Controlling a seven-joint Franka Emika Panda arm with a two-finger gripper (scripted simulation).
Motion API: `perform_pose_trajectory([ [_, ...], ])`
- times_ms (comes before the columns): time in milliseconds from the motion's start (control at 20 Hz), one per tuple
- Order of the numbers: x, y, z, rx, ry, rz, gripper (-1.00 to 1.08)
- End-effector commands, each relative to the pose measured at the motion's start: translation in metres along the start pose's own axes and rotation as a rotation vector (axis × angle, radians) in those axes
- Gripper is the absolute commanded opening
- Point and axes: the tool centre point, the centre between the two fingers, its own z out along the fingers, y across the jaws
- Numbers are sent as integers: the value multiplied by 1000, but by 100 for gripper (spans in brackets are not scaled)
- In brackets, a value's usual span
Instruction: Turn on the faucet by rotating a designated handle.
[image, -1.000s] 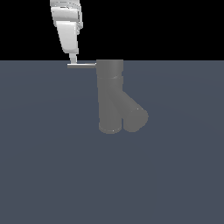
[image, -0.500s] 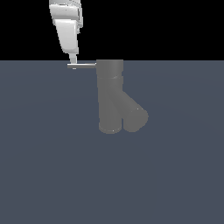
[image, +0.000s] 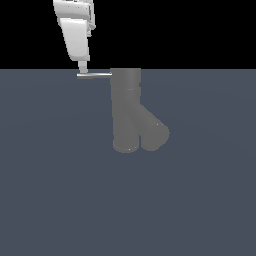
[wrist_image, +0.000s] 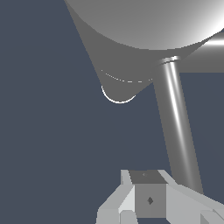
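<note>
The faucet (image: 127, 110) is a matte grey Y-shaped body, an upright cylinder with a thick spout branching diagonally toward the exterior view's right. The handle (image: 95, 75) is a thin silver rod sticking out sideways from the body's top toward the exterior view's left. My white gripper (image: 83, 70) comes down from above, and its tip is right at the rod's outer end. In the wrist view the faucet (wrist_image: 144, 30) fills the far side, the handle (wrist_image: 177, 127) runs toward me, and my gripper (wrist_image: 148, 203) sits just beside the rod's end. The fingers look closed together, holding nothing.
The faucet stands on a flat dark blue-grey floor (image: 60, 200) that fills the lower part of the exterior view, under a black background. Nothing else is in view.
</note>
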Motion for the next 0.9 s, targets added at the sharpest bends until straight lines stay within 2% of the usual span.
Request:
perform_pose_trajectory([
  [0,2,12,0,-9,1,3,-100],
  [700,4,55,0,-8,1,3,-100],
  [850,1,52,0,-3,2,-8,-100],
])
